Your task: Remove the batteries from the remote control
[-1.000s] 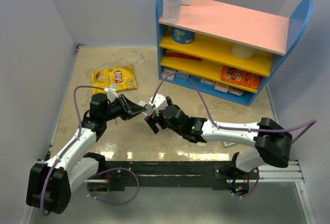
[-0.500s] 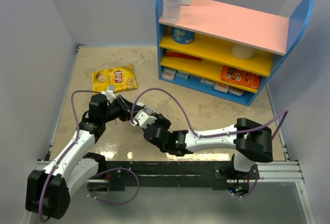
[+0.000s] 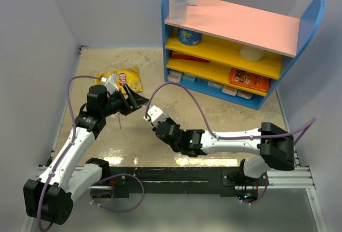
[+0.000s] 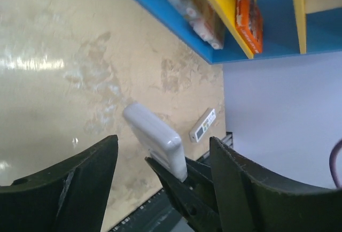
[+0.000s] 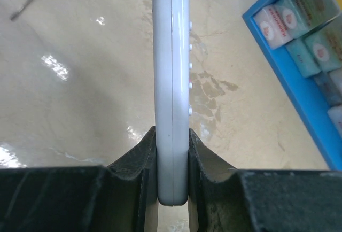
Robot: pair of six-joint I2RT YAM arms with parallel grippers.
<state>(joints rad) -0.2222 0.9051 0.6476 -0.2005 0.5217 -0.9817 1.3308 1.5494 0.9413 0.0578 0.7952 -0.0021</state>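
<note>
The remote control [image 5: 171, 55] is a slim white-grey bar with small buttons along one edge. It stands on edge between the fingers of my right gripper [image 5: 171, 131], which is shut on its near end. In the left wrist view the remote control [image 4: 152, 133] lies in the gap of my left gripper [image 4: 163, 140], whose jaws are open and clear of it on both sides. From above, the left gripper [image 3: 134, 101] faces the right gripper [image 3: 149, 115] over the left middle of the table. The batteries are out of view.
A thin pale stick [image 3: 118, 121] lies on the table below the left gripper. A yellow chips bag [image 3: 125, 77] is at the back left. The blue shelf unit [image 3: 235, 45] stands at the back right. A small white device with a screen [image 4: 203, 126] rests near the table's near edge.
The left gripper held the remote and has now opened and drawn back up-left. The right gripper came in open and has closed on the remote.
</note>
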